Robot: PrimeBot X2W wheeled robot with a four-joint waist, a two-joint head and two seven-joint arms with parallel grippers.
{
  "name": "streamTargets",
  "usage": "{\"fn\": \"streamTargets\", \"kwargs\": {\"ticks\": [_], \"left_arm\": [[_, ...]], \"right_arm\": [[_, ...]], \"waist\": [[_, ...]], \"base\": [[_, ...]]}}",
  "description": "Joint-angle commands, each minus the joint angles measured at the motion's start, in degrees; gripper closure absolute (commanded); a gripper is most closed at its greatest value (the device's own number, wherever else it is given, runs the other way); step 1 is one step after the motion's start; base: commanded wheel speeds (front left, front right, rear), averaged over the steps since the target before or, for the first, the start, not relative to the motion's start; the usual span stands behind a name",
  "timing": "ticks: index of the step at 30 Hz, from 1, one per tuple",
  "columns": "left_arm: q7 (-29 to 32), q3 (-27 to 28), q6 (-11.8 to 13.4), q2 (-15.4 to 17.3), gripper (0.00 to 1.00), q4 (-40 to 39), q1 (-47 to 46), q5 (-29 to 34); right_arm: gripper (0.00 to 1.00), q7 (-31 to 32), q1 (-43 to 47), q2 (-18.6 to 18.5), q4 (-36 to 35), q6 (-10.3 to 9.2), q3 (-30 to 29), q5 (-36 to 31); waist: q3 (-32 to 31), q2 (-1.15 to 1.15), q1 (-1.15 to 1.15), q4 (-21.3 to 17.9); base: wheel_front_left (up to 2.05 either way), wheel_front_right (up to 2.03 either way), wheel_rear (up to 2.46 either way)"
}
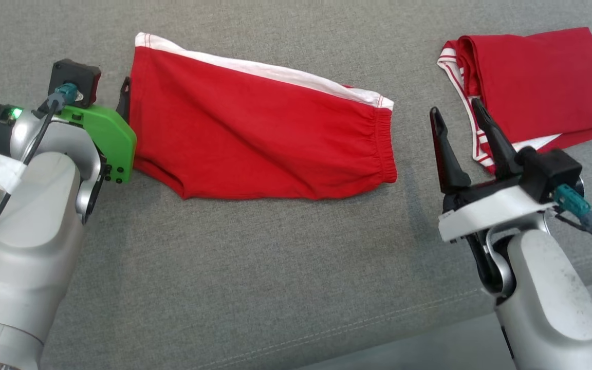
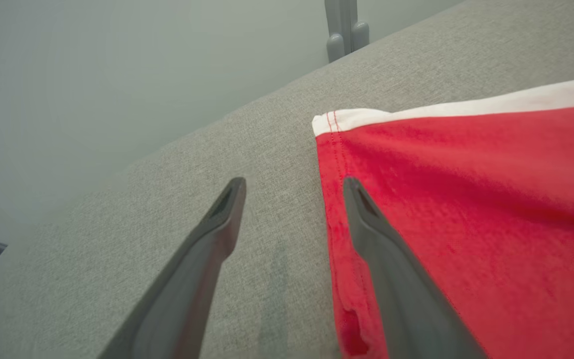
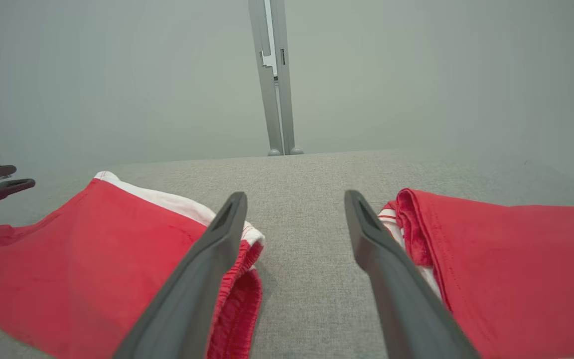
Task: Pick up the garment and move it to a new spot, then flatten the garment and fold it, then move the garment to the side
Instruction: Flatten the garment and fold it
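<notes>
Right tool point(image 1: 455, 106), at 4 o'clock in the head view: fingers spread wide and holding nothing. It sits over the bare grey fabric surface point(image 1: 275, 267) between two garments. One finger overlaps the striped edge of the folded red garment point(image 1: 532, 82); contact cannot be determined.

Left tool point(image 2: 292, 187), at 9 o'clock: fingers likewise apart and empty. It straddles the end hem of the red shorts point(image 1: 260, 128), one finger above cloth, the other above bare surface.

The shorts lie spread out at centre, with the white stripe along the far edge and the elastic waistband toward 3 o'clock. The folded garment lies at 2 o'clock.
</notes>
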Motion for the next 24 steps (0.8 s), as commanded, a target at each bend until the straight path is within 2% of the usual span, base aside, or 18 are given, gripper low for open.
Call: {"fn": "streamTargets", "kwargs": {"ticks": [1, 6, 11, 17, 24], "left_arm": [[0.14, 0.47, 0.59, 0.36, 0.00, -0.32, 1.86, -0.88], [2.30, 1.05, 0.76, 0.52, 0.00, -0.29, 5.10, -2.98], [4.54, 1.65, 1.40, 0.24, 0.00, 0.06, 7.32, -4.84], [7.27, 2.12, 1.05, -0.12, 0.00, 0.57, 8.67, -6.77], [9.35, 2.36, 1.00, -0.83, 0.00, 0.14, 11.66, -9.06]], "right_arm": [[0.00, -0.99, 3.30, 0.62, -2.66, -0.03, -0.91, -2.32], [0.00, -1.88, 10.42, 2.23, -9.23, -0.03, -3.26, -8.15], [0.00, -2.14, 15.72, 2.97, -13.77, -0.03, -2.88, -10.92], [0.00, -2.32, 19.95, 3.10, -16.78, -0.03, -1.30, -11.74], [0.00, -2.32, 23.36, 3.12, -17.89, -0.03, -1.10, -9.51]], "waist": [[-1.72, 0.00, 0.00, 0.02], [-3.07, 0.00, 0.00, -0.15], [-3.42, 0.00, 0.00, -0.31], [-3.17, 0.00, 0.00, -0.49], [-3.53, 0.00, 0.00, -0.91]], "base": [[0.00, 0.00, 0.00], [0.00, 0.00, 0.00], [0.00, 0.00, 0.00], [0.00, 0.00, 0.00], [0.00, 0.00, 0.00]]}}
